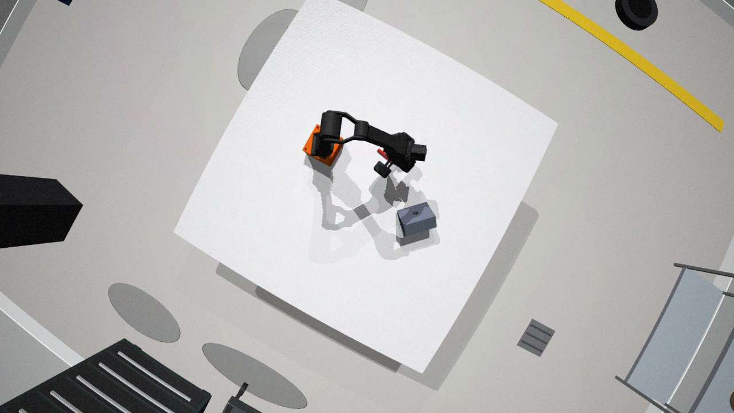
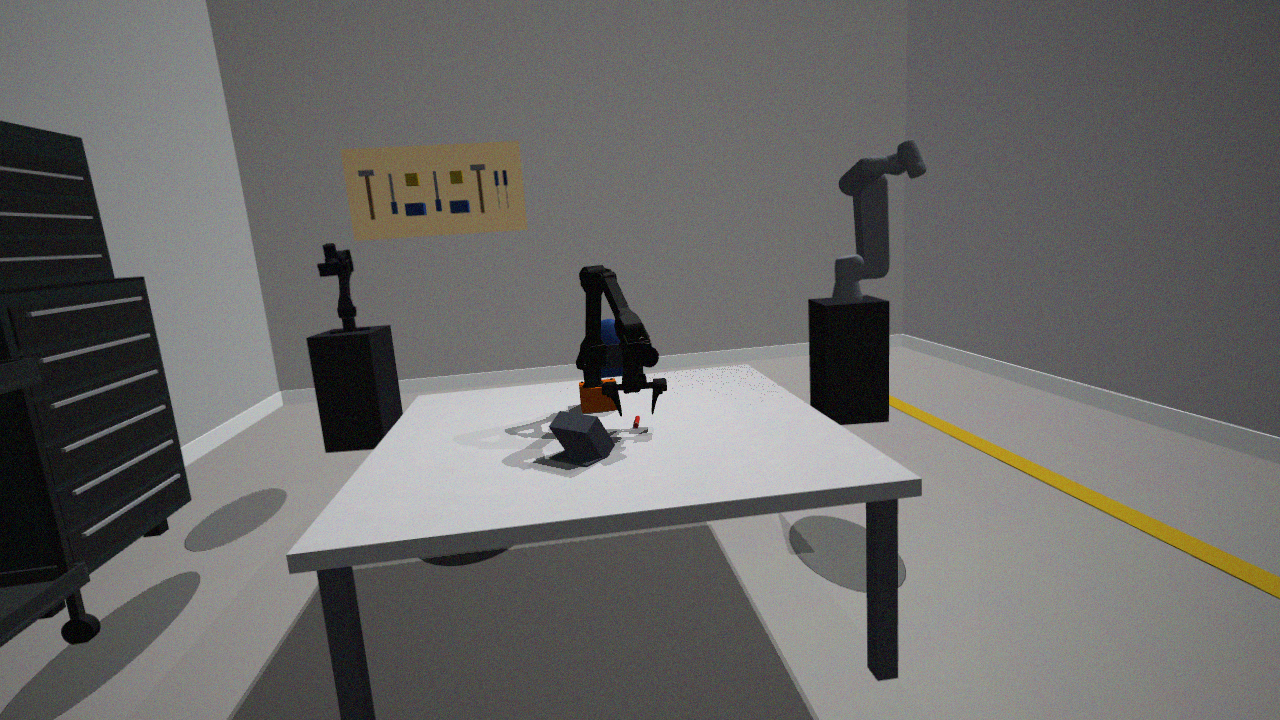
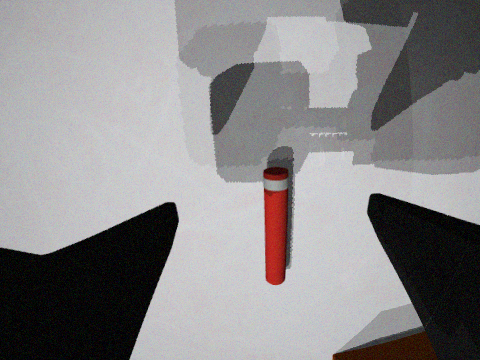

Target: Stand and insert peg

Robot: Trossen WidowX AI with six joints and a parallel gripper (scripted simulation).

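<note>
A red peg (image 3: 275, 235) (image 2: 636, 421) lies flat on the table; in the wrist view its white-banded end points up the picture and its plain end down. In the top view only part of the peg (image 1: 381, 152) shows, the rest hidden under the arm. My gripper (image 3: 272, 208) (image 2: 637, 413) is open and empty above the peg, with one finger on each side of it in the wrist view. The grey sloped block (image 1: 420, 222) (image 2: 581, 437) stands on the table away from the gripper, and its hole (image 1: 415, 213) shows in its upper face.
The orange base (image 1: 334, 154) (image 2: 594, 396) of my arm stands on the white table (image 1: 287, 246) (image 2: 716, 465). Its corner (image 3: 390, 347) shows at the lower right of the wrist view. Shadows of the arm fall between the base and the block.
</note>
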